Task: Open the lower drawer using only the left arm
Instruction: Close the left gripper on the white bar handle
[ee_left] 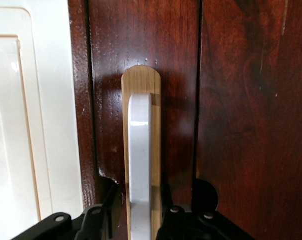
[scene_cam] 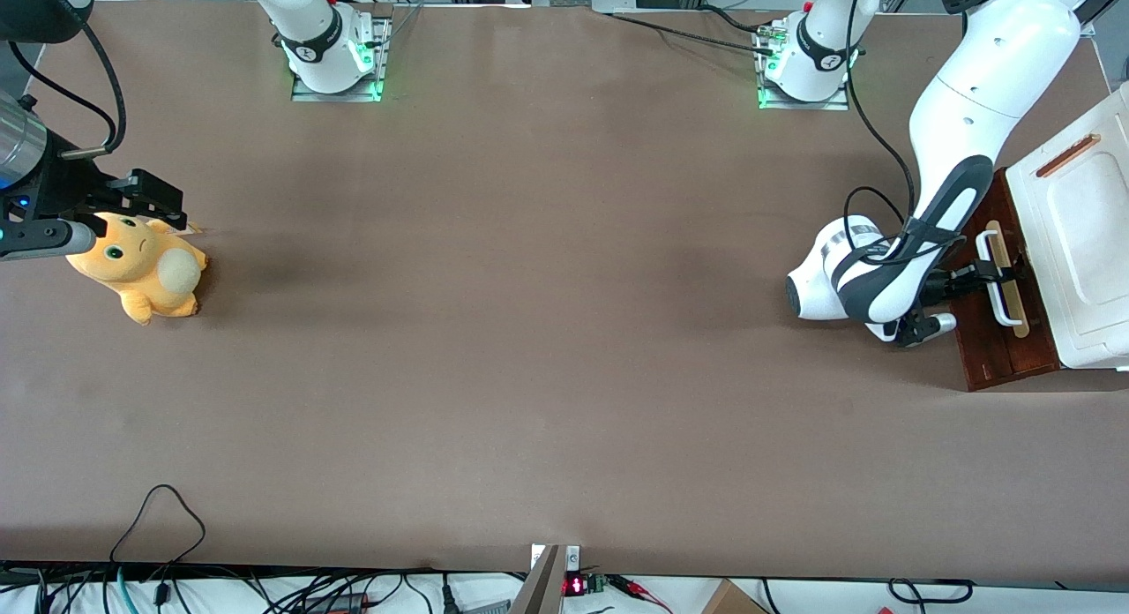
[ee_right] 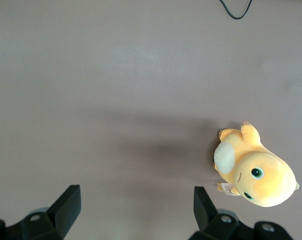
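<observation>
White bar handle [ee_left: 139, 165] closest to the wrist camera, straddled by the gripper [ee_left: 135, 220], fingers [ee_left: 98, 220] spread either side, not yet clamped. Lower drawer [scene_cam: 1005, 332] at the working arm's end of the table, under the white cabinet top [scene_cam: 1080, 243]; apparently not pulled out. Grasp step in hand. Next: pinch, then pull straight out toward table centre. Plush toy [scene_cam: 141, 270] well apart.

Probably a robotics lab: bolted arm bases [scene_cam: 335, 58], cables [scene_cam: 159, 526], brown table [scene_cam: 529, 332].
</observation>
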Robot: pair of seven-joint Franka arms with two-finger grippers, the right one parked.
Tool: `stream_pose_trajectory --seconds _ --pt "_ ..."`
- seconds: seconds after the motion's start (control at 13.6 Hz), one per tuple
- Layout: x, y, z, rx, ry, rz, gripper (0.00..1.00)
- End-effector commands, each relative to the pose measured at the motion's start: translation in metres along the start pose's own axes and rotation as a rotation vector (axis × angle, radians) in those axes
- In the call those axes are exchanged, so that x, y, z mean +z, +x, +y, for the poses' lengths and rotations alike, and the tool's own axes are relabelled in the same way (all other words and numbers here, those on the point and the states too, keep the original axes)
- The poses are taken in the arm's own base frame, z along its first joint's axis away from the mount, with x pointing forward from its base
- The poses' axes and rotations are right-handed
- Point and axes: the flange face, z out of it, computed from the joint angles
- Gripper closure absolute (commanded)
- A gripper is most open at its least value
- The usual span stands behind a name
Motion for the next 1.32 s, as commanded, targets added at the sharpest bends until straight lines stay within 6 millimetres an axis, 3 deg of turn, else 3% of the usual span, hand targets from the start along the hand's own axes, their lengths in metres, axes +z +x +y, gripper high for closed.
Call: stream_pose_trajectory --seconds 0.0,0.29,0.88,1.25 --pt "0.0040 -0.0029 -0.0077 -0.012 0.012 0.024 0.63" --pt "0.0130 -0.0029 -0.0061 -0.008 0.010 0.009 0.67" --pt "0.0059 -0.0029 -0.0073 -0.009 0.002 0.018 0.86" --pt "0.0039 -0.0034 -0.0084 -0.010 0.005 0.020 0.86"
